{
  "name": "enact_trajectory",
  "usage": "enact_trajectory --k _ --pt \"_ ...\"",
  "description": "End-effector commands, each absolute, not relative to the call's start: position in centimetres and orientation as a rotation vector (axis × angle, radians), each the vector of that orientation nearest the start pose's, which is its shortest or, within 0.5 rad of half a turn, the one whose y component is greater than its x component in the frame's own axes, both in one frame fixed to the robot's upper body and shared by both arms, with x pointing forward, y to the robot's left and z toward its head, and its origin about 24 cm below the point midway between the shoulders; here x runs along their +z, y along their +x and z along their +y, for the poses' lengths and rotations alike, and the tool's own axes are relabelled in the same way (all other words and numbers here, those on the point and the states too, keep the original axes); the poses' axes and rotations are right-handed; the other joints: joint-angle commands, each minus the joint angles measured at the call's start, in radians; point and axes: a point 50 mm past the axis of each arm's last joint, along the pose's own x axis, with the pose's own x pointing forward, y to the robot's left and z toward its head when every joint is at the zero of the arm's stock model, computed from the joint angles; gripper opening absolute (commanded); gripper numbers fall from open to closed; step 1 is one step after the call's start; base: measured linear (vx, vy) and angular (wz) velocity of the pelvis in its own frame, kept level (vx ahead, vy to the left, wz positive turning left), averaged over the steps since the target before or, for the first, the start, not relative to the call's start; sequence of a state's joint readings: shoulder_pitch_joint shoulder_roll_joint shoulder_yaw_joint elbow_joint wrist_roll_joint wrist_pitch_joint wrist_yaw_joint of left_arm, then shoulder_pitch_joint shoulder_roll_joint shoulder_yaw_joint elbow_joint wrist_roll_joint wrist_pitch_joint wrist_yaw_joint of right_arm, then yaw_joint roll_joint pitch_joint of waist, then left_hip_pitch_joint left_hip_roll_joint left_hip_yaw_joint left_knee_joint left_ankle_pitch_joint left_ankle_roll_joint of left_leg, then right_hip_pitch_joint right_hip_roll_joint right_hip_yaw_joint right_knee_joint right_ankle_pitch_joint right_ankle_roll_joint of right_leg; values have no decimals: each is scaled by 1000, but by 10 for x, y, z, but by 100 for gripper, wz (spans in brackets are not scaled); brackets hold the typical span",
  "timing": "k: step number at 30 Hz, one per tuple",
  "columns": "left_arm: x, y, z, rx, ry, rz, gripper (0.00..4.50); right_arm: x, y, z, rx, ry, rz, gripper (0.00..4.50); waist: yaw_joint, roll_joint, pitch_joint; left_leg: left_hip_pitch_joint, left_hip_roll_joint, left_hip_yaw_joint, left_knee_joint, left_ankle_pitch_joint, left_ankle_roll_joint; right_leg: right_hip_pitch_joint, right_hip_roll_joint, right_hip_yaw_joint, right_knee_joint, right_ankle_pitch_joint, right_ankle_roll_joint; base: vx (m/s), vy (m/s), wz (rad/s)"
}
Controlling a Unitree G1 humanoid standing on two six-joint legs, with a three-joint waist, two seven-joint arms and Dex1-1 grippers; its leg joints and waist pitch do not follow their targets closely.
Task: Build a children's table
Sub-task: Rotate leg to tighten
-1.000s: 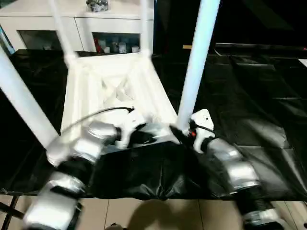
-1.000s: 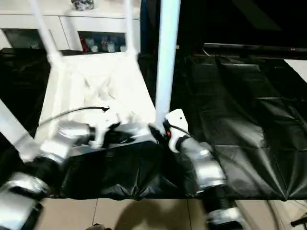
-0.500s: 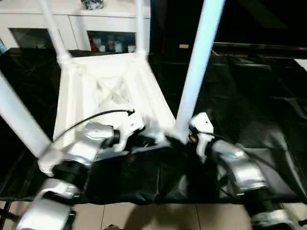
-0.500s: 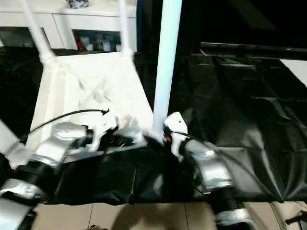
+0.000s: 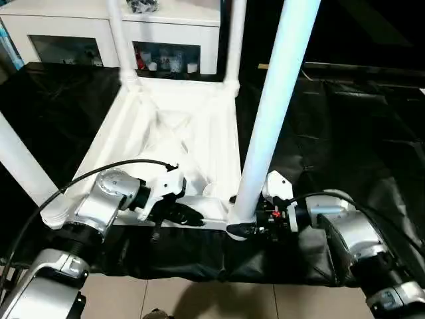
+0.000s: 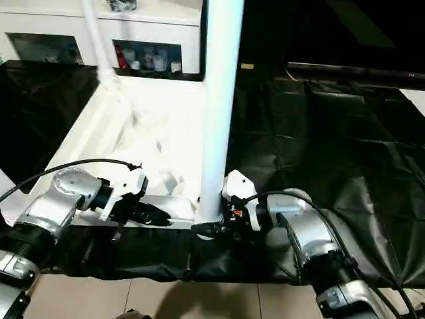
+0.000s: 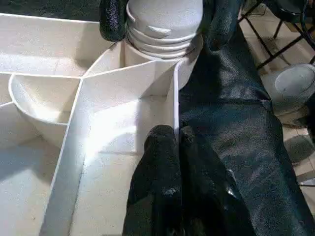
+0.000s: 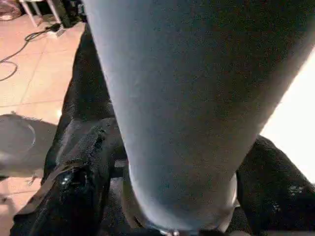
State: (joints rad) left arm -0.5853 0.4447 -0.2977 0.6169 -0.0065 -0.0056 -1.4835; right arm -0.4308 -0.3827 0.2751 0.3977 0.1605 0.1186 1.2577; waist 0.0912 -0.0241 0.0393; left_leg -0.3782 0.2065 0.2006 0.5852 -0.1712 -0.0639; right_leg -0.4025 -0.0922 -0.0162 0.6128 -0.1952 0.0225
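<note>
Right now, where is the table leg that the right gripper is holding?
In the left eye view the leg stands upright in the upturned children's table's near corner socket on the robot's right, with the right gripper clamped round its base.

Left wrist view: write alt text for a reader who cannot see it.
The left gripper pinches the thin white rim wall of the upturned children's table, fingers closed on it. Beyond, a ridged leg base sits in the corner socket between the right gripper's black fingers.

Right of the children's table, the black surface lies open; its upright legs fence the ribbed underside.
</note>
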Motion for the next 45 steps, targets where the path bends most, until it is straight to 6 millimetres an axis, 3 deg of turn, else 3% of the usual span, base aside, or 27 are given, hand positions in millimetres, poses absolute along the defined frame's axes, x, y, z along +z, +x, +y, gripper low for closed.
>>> enact_trajectory --k 1,6,9,13,15,16,17,22,24,26,27,28,32,37,41,45 --pt "43 297 151 -1643 429 571 0 51 285 -127 1493 -221 344 310 -1 -4 -54 23 25 -6 -72 -256 14 31 -34 19 -65 -159 -237 0 0 0" --pt "46 299 153 -1639 409 567 0 52 284 -125 1520 -209 351 274 3 -6 -57 20 23 -4 -68 -207 35 36 -33 16 -56 -80 -256 0 0 0" --pt "46 303 152 -1568 391 558 0 49 284 -121 1469 -187 331 264 2 -2 -56 21 23 -4 -69 -223 31 34 -34 16 -60 -106 -253 0 0 0" --pt "44 313 144 -1407 347 548 0 43 296 -116 1201 -142 270 262 -6 -6 -46 22 22 -9 -80 -310 -11 27 -39 20 -76 -263 -217 0 0 0" --pt "44 317 136 -1349 333 517 0 37 303 -115 1040 -142 273 262 -15 -10 -43 26 19 -19 -85 -371 -44 21 -45 19 -93 -444 -160 -27 1 -4" --pt "44 317 136 -1349 333 517 0 37 303 -115 1040 -142 273 262 -17 -9 -42 24 19 -22 -87 -378 -50 23 -45 18 -95 -467 -147 -54 1 -7" --pt "41 317 124 -1335 341 514 0 32 307 -110 892 -102 268 262 -21 -8 -44 22 20 -25 -89 -380 -54 23 -45 17 -97 -478 -129 0 0 0" --pt "37 315 105 -1324 353 510 0 24 310 -96 720 -40 281 262 -43 -8 -44 23 18 -24 -90 -407 -47 14 -37 19 -99 -433 -135 0 0 0" --pt "37 317 88 -1290 333 496 0 24 309 -70 687 9 265 262 -48 -3 -43 26 17 -21 -90 -411 -51 8 -35 21 -100 -409 -146 0 0 0" --pt "37 318 83 -1277 333 490 0 26 309 -60 681 11 241 262 -49 -5 -42 27 15 -23 -90 -423 -51 10 -35 20 -102 -430 -140 0 0 0" --pt "36 318 82 -1275 336 489 0 28 309 -57 682 2 225 318 -49 -6 -44 29 16 -23 -89 -423 -48 9 -37 21 -104 -434 -133 0 0 0" --pt "36 318 81 -1279 356 493 0 30 310 -56 679 -10 205 318 -50 -4 -44 26 15 -23 -90 -421 -45 11 -35 21 -104 -421 -132 0 0 0" --pt "34 318 89 -1288 403 516 0 36 315 -69 697 10 179 358 -50 -4 -45 26 17 -21 -90 -417 -36 12 -32 22 -101 -373 -142 0 0 0" --pt "34 317 100 -1304 426 538 0 40 317 -85 755 -44 171 403 -43 -4 -51 19 17 -16 -86 -325 -14 26 -30 22 -84 -215 -182 0 0 0" --pt "36 309 120 -1437 443 562 0 44 308 -108 1011 -121 189 403 -33 -6 -55 17 16 -12 -78 -257 27 39 -28 21 -73 -96 -217 0 0 0" --pt "39 306 130 -1506 441 553 0 48 298 -117 1197 -133 225 403 -26 -6 -53 22 19 -9 -76 -250 43 38 -29 20 -70 -81 -242 0 0 0"
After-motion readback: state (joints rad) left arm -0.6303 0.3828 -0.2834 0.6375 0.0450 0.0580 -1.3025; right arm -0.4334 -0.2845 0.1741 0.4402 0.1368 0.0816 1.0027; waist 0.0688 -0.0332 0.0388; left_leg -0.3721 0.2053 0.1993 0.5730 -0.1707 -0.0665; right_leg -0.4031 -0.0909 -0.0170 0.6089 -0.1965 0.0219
